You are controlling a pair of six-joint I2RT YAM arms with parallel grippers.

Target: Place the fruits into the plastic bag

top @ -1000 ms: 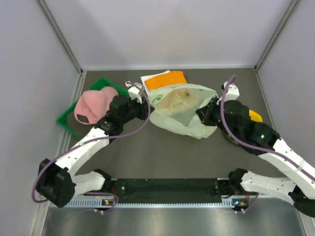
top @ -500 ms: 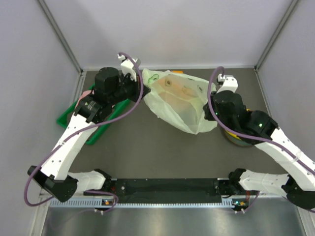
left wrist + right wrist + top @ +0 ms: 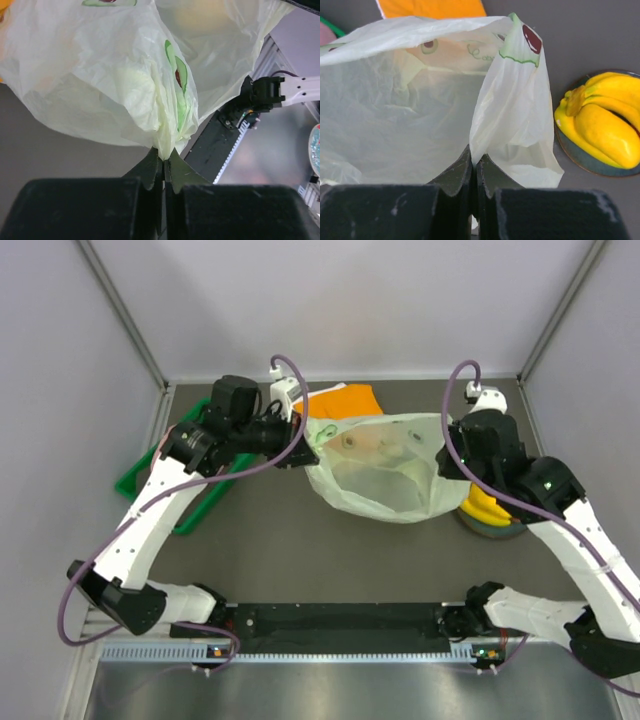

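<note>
The plastic bag (image 3: 380, 465), pale green and printed with avocado halves, hangs stretched between my two grippers with its mouth held wide. My left gripper (image 3: 300, 435) is shut on the bag's left rim (image 3: 170, 135), with film bunched between its fingertips (image 3: 164, 157). On the right rim (image 3: 510, 100) my right gripper (image 3: 445, 455) is shut as well, pinching the film (image 3: 474, 157). The fruits, a bunch of yellow bananas (image 3: 487, 505) (image 3: 605, 117), lie on a blue-grey plate (image 3: 492, 530) (image 3: 580, 160) just right of the bag, partly under my right arm.
An orange cloth (image 3: 340, 400) (image 3: 432, 7) lies behind the bag. A green tray (image 3: 150, 475) sits at the left under my left arm. Grey walls close the table on three sides; the black base rail (image 3: 340, 620) runs along the near edge.
My left gripper has closed on the bag's left rim. My left arm has lifted its side of the bag, and both arms have pulled its mouth wide.
</note>
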